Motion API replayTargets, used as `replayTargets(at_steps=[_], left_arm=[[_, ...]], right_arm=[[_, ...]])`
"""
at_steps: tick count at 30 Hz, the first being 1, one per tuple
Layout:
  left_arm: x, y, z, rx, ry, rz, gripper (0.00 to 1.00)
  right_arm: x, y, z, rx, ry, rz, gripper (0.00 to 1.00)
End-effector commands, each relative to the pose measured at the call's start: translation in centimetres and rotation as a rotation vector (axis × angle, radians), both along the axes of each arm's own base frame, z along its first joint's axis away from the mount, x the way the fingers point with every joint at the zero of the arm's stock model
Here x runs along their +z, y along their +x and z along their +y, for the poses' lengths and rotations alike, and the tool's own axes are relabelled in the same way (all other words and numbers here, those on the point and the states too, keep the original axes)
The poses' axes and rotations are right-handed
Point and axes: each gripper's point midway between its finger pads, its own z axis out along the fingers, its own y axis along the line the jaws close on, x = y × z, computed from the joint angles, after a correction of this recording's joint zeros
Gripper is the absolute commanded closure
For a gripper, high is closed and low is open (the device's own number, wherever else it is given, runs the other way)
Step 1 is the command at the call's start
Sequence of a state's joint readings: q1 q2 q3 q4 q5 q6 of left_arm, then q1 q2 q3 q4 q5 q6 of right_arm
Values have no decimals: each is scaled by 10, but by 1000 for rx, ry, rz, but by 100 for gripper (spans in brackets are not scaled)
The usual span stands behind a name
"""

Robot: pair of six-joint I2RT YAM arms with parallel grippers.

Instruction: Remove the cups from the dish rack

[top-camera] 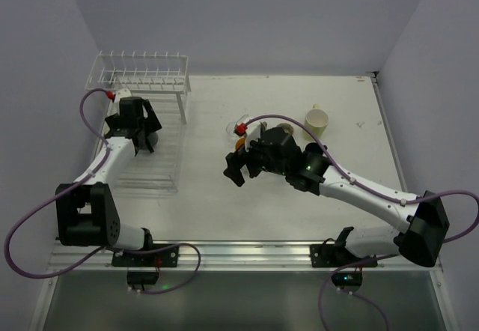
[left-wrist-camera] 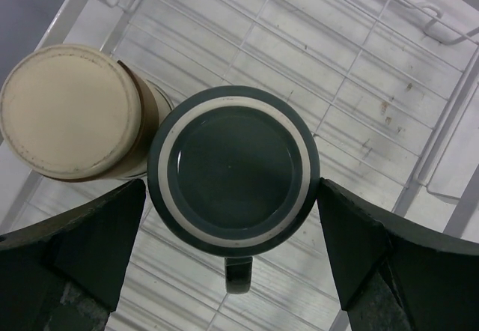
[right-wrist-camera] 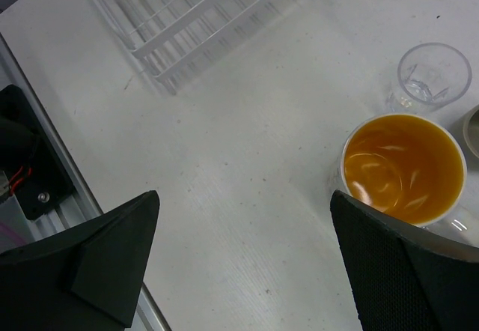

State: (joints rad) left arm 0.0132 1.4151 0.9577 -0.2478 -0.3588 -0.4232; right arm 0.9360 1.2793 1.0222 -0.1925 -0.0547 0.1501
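The white wire dish rack (top-camera: 142,69) stands at the far left, its flat tray (left-wrist-camera: 337,84) under my left gripper (top-camera: 142,132). In the left wrist view a dark grey mug (left-wrist-camera: 232,170) stands upside down on the tray, next to an upside-down tan cup (left-wrist-camera: 71,110). My left gripper (left-wrist-camera: 232,185) is open, with its fingers on either side of the grey mug. My right gripper (top-camera: 238,168) is open and empty over the table (right-wrist-camera: 245,196). An orange-inside white cup (right-wrist-camera: 404,168) stands by its right finger and a clear glass (right-wrist-camera: 432,76) stands beyond it.
A pale yellow-green mug (top-camera: 317,121) stands upright at the table's far right. Another cup (top-camera: 284,129) stands behind the right wrist, and the clear glass (top-camera: 236,125) is beside it. The rack's corner shows in the right wrist view (right-wrist-camera: 187,24). A metal rail (top-camera: 239,252) runs along the near edge.
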Motion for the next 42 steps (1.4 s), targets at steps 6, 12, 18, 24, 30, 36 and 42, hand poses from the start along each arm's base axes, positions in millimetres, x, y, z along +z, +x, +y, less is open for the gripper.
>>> replayTargets(at_steps=[6,12,18,24,30,36,42], left_arm=[[16,23,14,-4,71,-52,0],[9,18,13,-7,62,-52,18],[15,8,8,-21,44,-64,63],[33,-17,-16,-95,-43,-126,87],[81,-36,-43,-204,-130,-281,98],[132,-54,-81,-344,-251,-429,100],[164,-87,-132,-562,-441,-530,100]], right_arm=[[21,-8,10,34,73,-35,1],[24,-11,11,40,82,-31,1],[30,-16,11,41,99,-35,1],[42,-22,13,19,179,3,1],[51,-29,33,15,366,115,1],[70,-21,50,-2,510,142,1],[93,-22,63,39,662,146,1]])
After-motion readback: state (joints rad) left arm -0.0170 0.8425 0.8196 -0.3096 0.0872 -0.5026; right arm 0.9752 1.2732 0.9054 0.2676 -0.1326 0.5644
